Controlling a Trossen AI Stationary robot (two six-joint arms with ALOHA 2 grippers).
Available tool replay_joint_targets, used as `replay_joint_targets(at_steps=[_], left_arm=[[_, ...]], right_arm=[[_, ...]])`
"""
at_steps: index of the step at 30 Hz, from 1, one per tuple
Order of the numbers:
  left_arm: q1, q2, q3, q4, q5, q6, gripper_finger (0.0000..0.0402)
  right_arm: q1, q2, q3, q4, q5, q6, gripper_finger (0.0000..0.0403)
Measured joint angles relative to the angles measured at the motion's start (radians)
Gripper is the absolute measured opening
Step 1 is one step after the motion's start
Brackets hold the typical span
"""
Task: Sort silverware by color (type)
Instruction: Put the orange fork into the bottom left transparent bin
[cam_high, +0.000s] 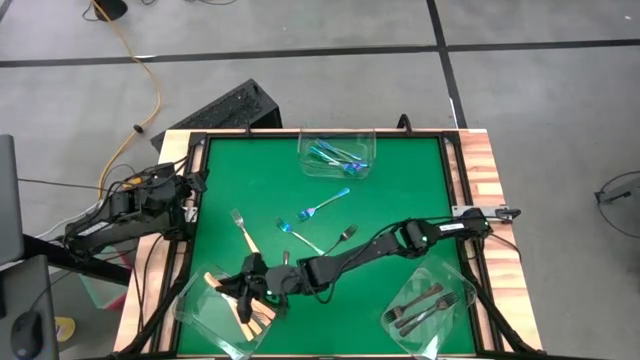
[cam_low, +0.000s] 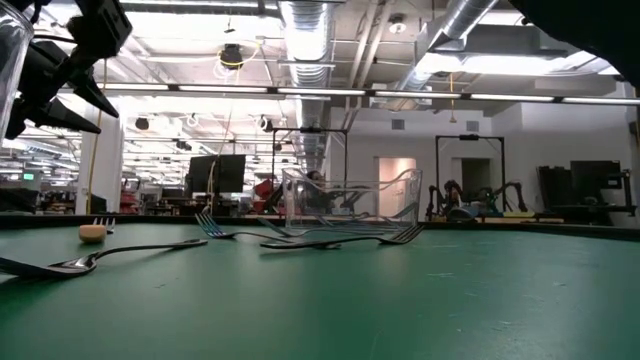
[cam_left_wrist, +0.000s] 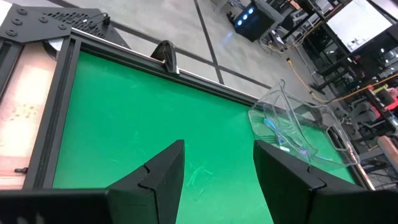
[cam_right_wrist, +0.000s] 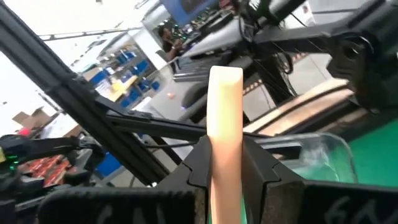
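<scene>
Your right pincer (cam_right_wrist: 225, 163) was clenched on a tan-handled fork (cam_right_wrist: 224, 124), the cream handle standing up between the jaws. In the high view it hung over the clear tub (cam_high: 195, 312) at the worktop's (cam_high: 400, 190) front left corner, where other tan-handled forks (cam_high: 252, 318) already lay. Your left pincer (cam_left_wrist: 217, 171) was released, jaws spread and empty, parked at the worktop's left edge.

Further out, one tan-handled fork (cam_high: 242, 230), two blue-handled forks (cam_high: 326, 203) and a dark metal fork (cam_high: 343, 236) lay loose on the green mat. The far tub (cam_high: 362, 140) held blue forks; the front right tub (cam_high: 458, 310) held dark ones.

Risk: you held the fork by its handle with the rest hidden, so I could not tell where the tines hung. Release it off-centre and it may strike the tub's rim, tip out, or shift the light tub.
</scene>
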Motion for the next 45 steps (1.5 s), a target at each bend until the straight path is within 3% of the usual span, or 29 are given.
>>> replay_joint_targets(at_steps=[5, 24, 30, 45], left_arm=[[0.0, 0.0, 0.0, 0.0, 0.0, 0.0, 0.0176], [0.0, 0.0, 0.0, -0.003, 0.0, 0.0, 0.0176], [0.0, 0.0, 0.0, -0.003, 0.0, 0.0, 0.0176], [0.0, 0.002, 0.0, -0.007, 0.008, 0.0, 0.0176]], right_arm=[[0.001, 0.0, 0.001, 0.01, -0.068, -0.05, 0.006], [-0.005, 0.004, -0.022, 0.032, -0.066, -0.095, 0.006], [-0.004, 0.074, -0.022, 0.156, -0.071, -0.021, 0.006], [-0.013, 0.082, -0.021, 0.028, -0.127, 0.016, 0.006]])
